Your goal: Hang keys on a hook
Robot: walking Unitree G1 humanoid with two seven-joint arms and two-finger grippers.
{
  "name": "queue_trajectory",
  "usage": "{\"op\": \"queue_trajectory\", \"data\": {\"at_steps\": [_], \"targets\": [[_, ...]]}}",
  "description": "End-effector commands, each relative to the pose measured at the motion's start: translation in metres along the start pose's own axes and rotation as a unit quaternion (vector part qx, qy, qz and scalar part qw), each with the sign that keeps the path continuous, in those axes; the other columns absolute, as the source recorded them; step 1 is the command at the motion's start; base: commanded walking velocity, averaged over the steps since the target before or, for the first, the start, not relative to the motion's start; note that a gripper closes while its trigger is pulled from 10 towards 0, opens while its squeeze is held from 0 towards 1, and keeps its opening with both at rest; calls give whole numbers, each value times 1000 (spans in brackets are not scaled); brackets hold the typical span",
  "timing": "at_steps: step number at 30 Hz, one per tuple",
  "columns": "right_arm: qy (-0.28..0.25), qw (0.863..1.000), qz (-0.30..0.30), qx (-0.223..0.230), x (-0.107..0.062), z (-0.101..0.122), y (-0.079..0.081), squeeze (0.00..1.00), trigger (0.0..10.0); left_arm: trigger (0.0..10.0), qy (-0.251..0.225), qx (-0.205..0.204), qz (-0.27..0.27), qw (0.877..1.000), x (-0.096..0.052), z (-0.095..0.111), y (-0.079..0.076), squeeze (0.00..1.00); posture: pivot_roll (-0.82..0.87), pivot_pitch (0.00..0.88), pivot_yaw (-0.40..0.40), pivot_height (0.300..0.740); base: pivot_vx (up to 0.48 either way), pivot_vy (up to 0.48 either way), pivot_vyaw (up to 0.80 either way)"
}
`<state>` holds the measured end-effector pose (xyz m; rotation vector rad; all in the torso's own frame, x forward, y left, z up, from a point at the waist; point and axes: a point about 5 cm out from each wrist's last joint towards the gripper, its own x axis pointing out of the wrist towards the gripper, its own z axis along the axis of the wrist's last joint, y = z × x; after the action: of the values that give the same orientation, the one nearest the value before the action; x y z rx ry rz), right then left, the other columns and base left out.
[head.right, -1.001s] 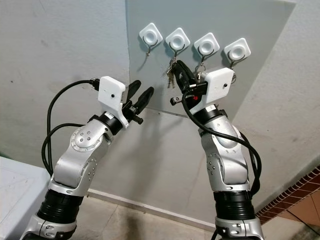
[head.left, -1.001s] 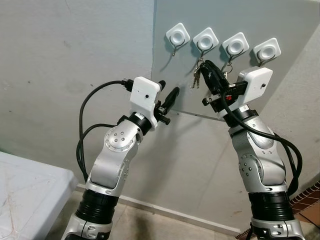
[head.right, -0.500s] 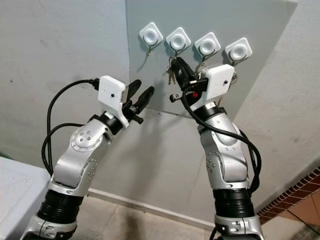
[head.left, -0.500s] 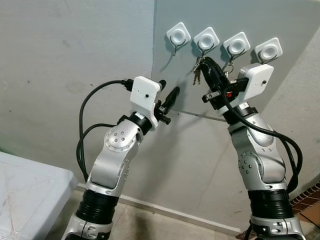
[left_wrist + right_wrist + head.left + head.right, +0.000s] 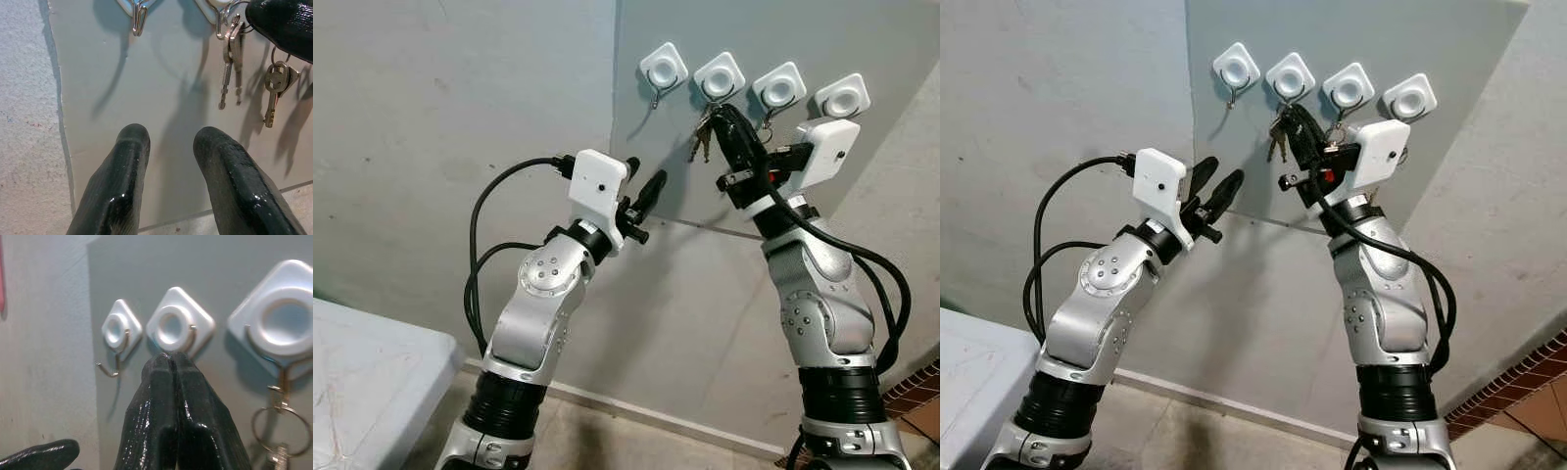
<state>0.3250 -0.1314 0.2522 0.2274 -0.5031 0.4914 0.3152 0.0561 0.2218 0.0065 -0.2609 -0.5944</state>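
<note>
Grey wall panel (image 5: 705, 176): right gripper (image 5: 722, 116) clamped on keys (image 5: 702, 142) hanging blades-down at second hook (image 5: 718, 76); left gripper (image 5: 644, 186) apart.

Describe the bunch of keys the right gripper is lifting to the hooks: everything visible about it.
The keys are a small bunch of silver metal keys, hanging blades down against the grey panel. Their top sits at the wire hook of the second white hook from the left. The right gripper, fingers pressed together, is at their top. Whether the ring is over the hook is unclear.

Head stereo, wrists near hooks (image 5: 719, 76)
</note>
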Motion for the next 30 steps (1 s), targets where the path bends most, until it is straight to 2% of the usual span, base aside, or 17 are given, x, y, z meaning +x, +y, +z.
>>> {"op": "queue_trajectory", "data": {"at_steps": [1, 5, 11, 22, 23, 24, 30], "targets": [[-8, 1000, -11, 12, 2, 4, -3, 0, 10000, 10000, -13, 0, -3, 1000, 2, 8, -2, 0, 81, 0, -44, 740, 0, 0, 0], [-7, 999, -22, 41, 1, 3, -6, 0, 10000, 10000, -14, 0, -3, 1000, 2, 9, -2, 0, 81, 0, -44, 740, 0, 0, 0], [10, 992, -41, 117, -5, -8, -9, 0, 10000, 10000, -16, -1, -1, 1000, 2, 10, -1, 0, 82, 0, -43, 740, 0, 0, 0], [34, 985, -56, 159, -12, -21, -9, 0, 10000, 10000, -16, -3, 3, 1000, 1, 12, 0, 0, 87, 0, -41, 740, 0, 0, 0], [34, 985, -56, 163, -12, -21, -9, 98, 10000, 10000, -16, -4, 4, 1000, 1, 12, 0, 0, 86, 0, -41, 740, 0, 0, 0], [35, 984, -57, 164, -14, -22, -9, 1000, 10000, 10000, -15, -5, 5, 1000, 1, 12, 1, 0, 86, 0, -41, 740, 0, 0, 0], [37, 981, -79, 172, -20, -27, -12, 1000, 10000, 10000, -12, -10, 11, 1000, 1, 10, 2, 0, 87, 0, -43, 740, 0, 0, 0]]}}
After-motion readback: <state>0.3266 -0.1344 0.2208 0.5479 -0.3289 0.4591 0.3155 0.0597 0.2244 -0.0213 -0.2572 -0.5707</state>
